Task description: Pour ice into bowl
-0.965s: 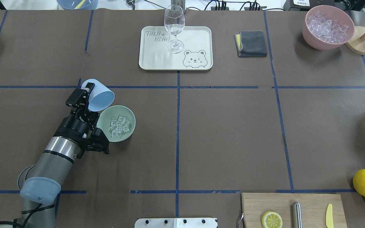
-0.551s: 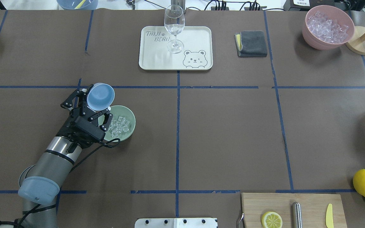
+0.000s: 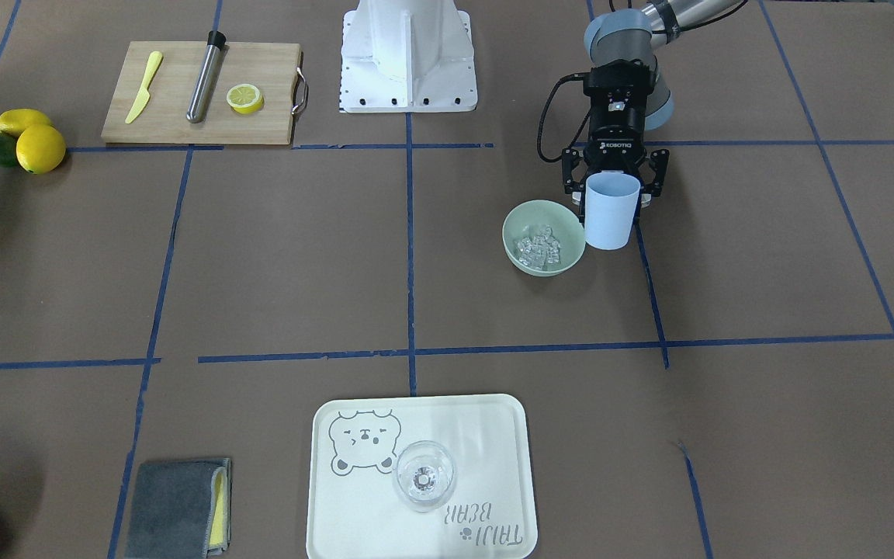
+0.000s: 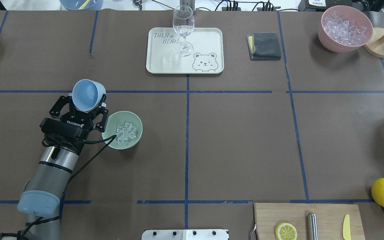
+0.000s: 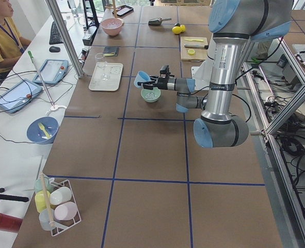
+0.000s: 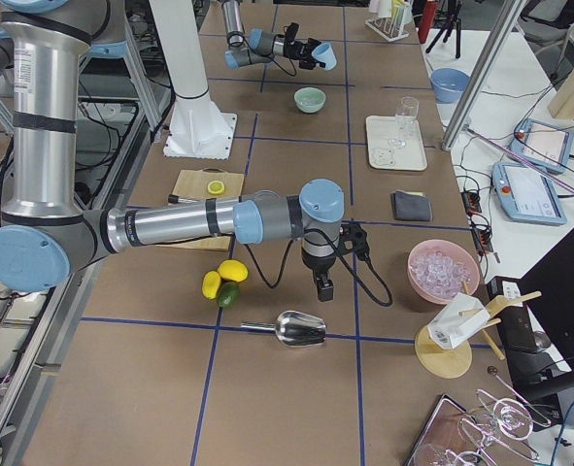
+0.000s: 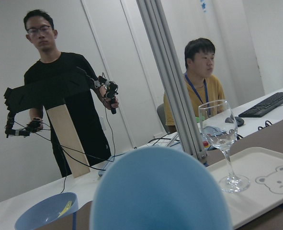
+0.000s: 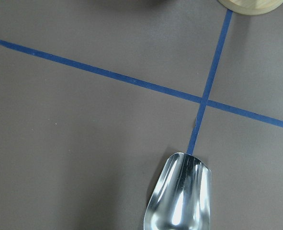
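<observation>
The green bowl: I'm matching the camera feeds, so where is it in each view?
Front-facing: bowl right of centre, upper half.
Overhead: bowl left of centre.
Exterior left: bowl upper middle.
Exterior right: bowl top middle.
Left wrist: not in it.
Right wrist: not in it.
Shared landmark: the bear tray, in all but the right wrist view.

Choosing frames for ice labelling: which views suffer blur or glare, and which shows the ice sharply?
Left wrist view: the cup fills the foreground, out of focus. Right wrist view: glare streaks on the metal scoop. Overhead view: even light, ice in the bowl crisp.
</observation>
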Controlling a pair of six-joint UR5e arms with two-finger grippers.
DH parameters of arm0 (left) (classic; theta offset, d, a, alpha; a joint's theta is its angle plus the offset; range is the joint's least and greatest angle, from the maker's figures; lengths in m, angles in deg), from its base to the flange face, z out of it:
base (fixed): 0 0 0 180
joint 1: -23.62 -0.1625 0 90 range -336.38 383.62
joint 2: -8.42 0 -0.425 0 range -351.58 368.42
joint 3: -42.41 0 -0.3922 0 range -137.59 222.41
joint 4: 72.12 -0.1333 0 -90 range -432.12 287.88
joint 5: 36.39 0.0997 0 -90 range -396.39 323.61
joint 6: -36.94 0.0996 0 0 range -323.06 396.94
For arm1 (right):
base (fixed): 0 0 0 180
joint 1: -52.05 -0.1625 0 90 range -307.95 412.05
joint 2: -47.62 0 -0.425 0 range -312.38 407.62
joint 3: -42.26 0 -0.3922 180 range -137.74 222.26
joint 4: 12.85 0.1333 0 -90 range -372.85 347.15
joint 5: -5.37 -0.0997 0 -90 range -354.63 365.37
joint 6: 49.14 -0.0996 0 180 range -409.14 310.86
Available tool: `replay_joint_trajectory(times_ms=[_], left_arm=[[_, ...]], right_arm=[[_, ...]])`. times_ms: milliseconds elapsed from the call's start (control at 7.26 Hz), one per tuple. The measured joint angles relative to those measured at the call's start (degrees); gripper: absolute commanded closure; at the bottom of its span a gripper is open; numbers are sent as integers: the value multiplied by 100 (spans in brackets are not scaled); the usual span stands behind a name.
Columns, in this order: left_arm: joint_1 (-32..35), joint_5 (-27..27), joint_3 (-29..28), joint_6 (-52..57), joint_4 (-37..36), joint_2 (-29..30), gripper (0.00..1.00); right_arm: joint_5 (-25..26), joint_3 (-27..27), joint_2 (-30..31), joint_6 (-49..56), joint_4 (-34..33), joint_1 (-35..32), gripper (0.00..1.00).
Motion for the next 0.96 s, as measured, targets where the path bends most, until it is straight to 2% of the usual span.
replay_joint_trajectory(times_ms=[276,689,965], left_arm=[[31,-444,51,-249,63,-126,100],[591,-2097,59,-1674,15,-957,100],[1126,-2797,53,-2414,-87,-1684,100]], right_arm=[[-4,-6,1,6,0,-4,0],[0,-1,2,7,0,-1,0],[2,-1,-2,2,0,0,0]])
